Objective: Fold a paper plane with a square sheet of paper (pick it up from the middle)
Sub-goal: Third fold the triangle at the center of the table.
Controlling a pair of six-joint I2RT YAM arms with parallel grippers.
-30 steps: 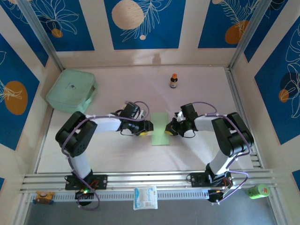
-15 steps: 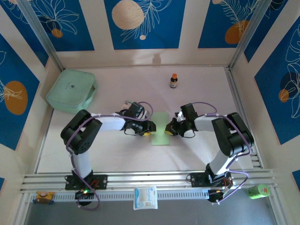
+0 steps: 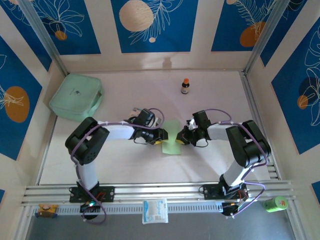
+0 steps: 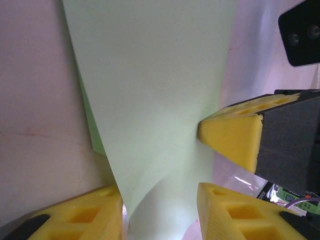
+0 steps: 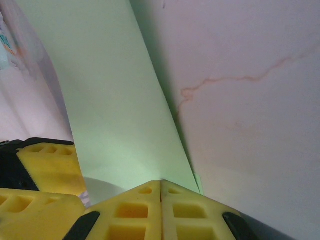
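Left fingers (image 4: 80,217) stand apart astride the curled square sheet of paper (image 4: 150,75). Right fingers (image 5: 135,212) are pressed closed at its edge, any pinch hidden.

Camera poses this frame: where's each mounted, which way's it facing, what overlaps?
Top external: above and behind the bases, looking down on the table; both arms, left gripper, right gripper.
Left wrist: on the left arm, looking past its own fingers at the square sheet of paper.
Right wrist: on the right arm, looking past its shut fingers at the same paper.
Shared: each wrist view catches the other gripper's yellow finger.
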